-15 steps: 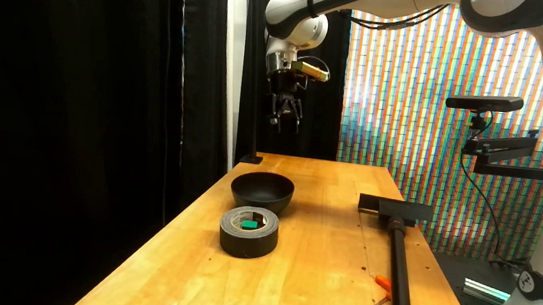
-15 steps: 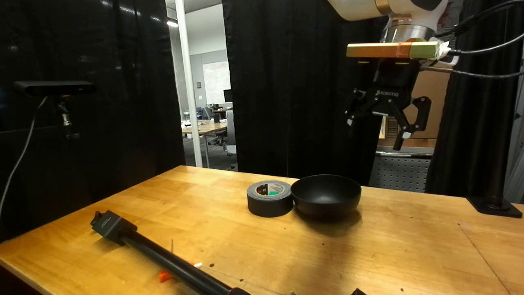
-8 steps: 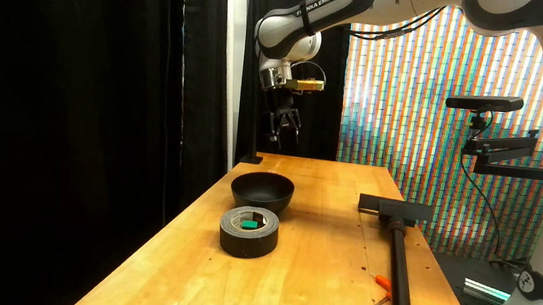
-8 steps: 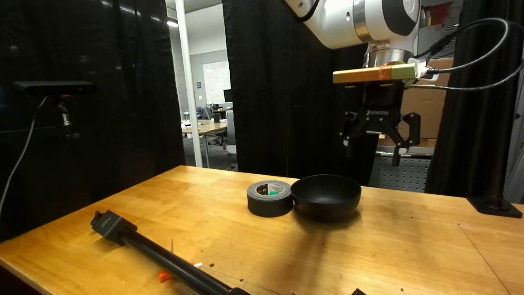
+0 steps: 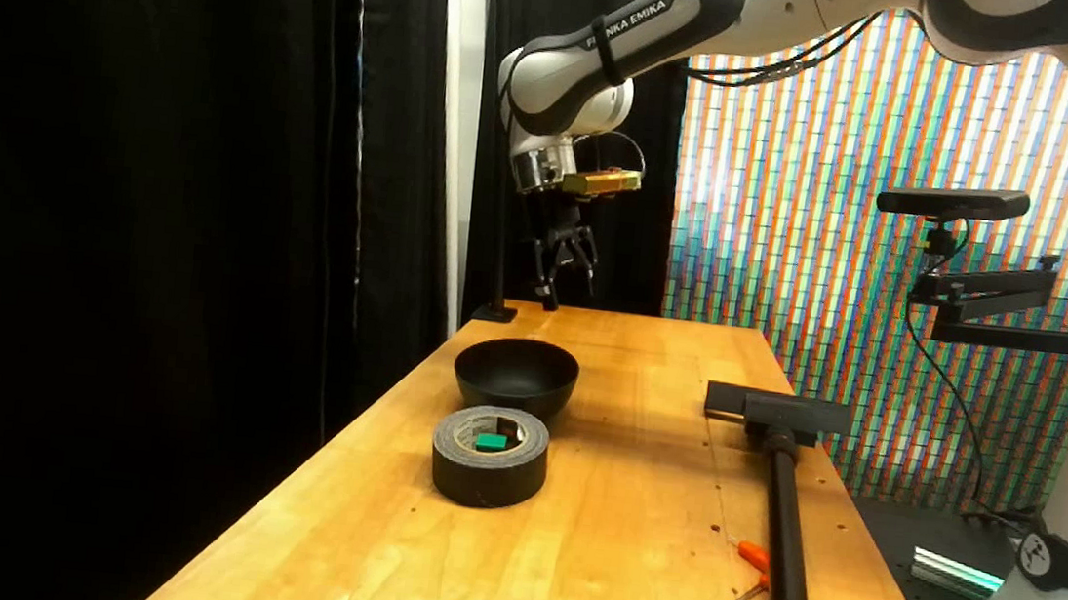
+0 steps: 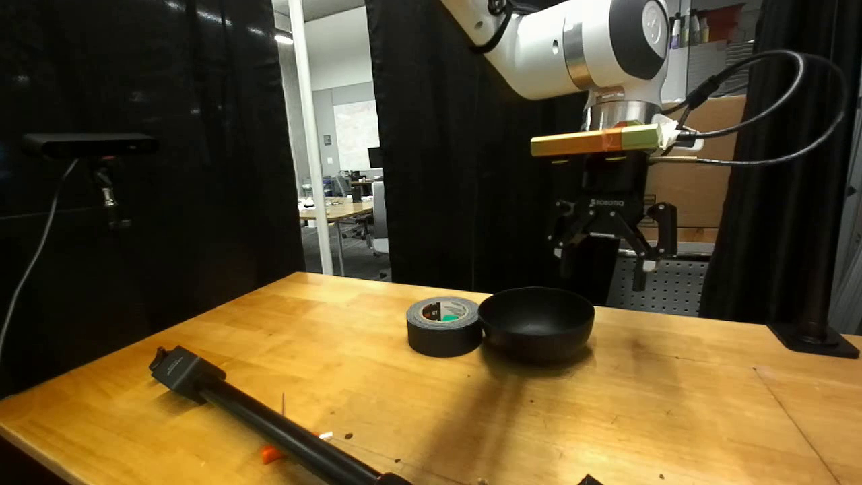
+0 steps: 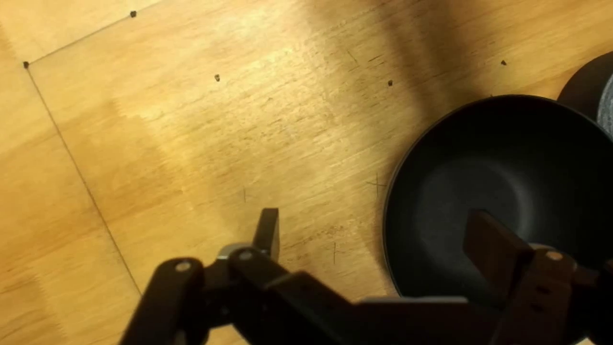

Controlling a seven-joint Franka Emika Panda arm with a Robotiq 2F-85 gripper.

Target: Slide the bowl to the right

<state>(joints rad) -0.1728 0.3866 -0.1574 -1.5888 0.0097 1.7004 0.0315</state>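
Note:
The black bowl stands upright on the wooden table in both exterior views [image 5: 517, 377] [image 6: 537, 330]. In the wrist view the bowl [image 7: 464, 191] fills the right side. My gripper is open and empty in both exterior views [image 5: 569, 298] [image 6: 601, 279], above the table and higher than the bowl's rim. In the wrist view the gripper [image 7: 375, 213] has its fingers wide apart. One finger [image 7: 493, 244] overlaps the bowl's hollow; the other finger [image 7: 269, 230] shows against bare wood left of the bowl. Neither finger appears to touch the bowl.
A black tape roll [image 5: 487, 482] [image 6: 444, 340] sits close against the bowl; its edge shows in the wrist view [image 7: 582, 91]. A long black-handled tool [image 5: 789, 550] [image 6: 269, 411] lies across the table with an orange screwdriver [image 5: 752, 554]. A black stand base [image 6: 811, 340] is at the edge.
My gripper has come down toward the table. In an exterior view it has also moved left, nearer the bowl. It stays open. The bowl and tape roll have not moved.

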